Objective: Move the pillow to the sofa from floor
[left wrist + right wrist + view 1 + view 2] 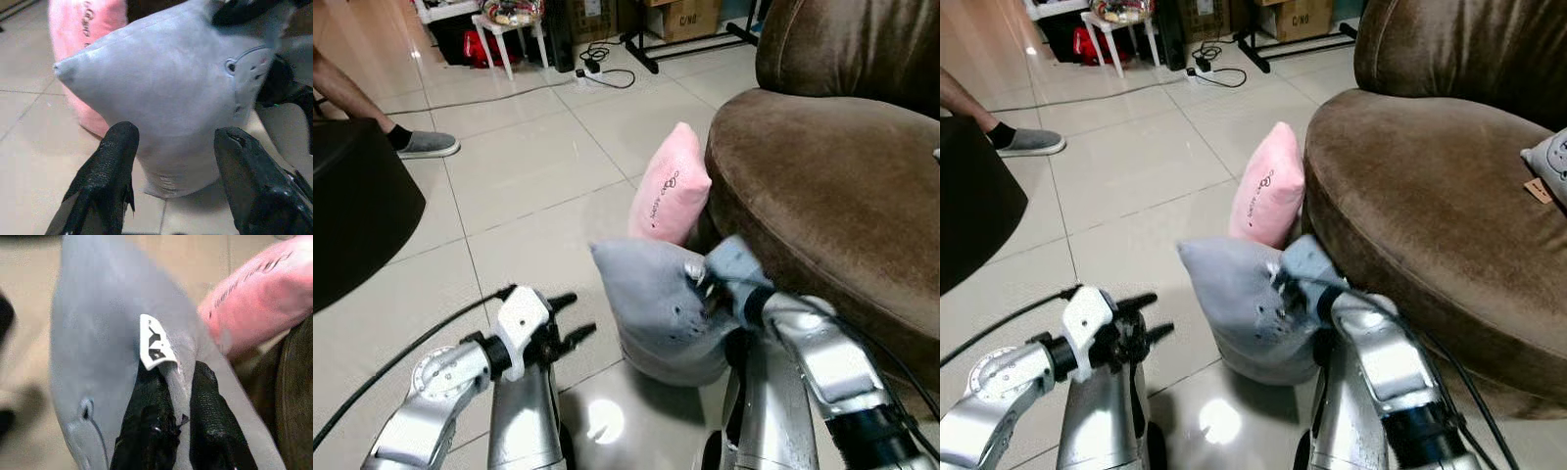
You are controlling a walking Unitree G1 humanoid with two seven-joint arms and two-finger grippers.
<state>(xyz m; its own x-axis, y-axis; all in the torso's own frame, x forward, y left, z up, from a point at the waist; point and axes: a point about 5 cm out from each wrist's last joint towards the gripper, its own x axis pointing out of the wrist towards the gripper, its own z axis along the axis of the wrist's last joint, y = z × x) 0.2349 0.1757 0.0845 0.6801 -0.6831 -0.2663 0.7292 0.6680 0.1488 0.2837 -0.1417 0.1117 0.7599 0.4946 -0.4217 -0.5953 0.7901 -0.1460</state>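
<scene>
Black cable (607, 78) (coiled), white stool (509, 34)

Open tile floor (529, 186) lies left; sofa (822, 186) and pink pillow (669, 191) block right.

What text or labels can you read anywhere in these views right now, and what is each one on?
"C/NO" or similar, partly legible: printed on the cardboard box at the far wall.
Dark script and a small logo on the pink pillow: too small to read.
White tag with black marks on the grey pillow, beside the right hand: can't be made out as readable words.
Tan tag on the grey item on the sofa: too small to read.
</scene>
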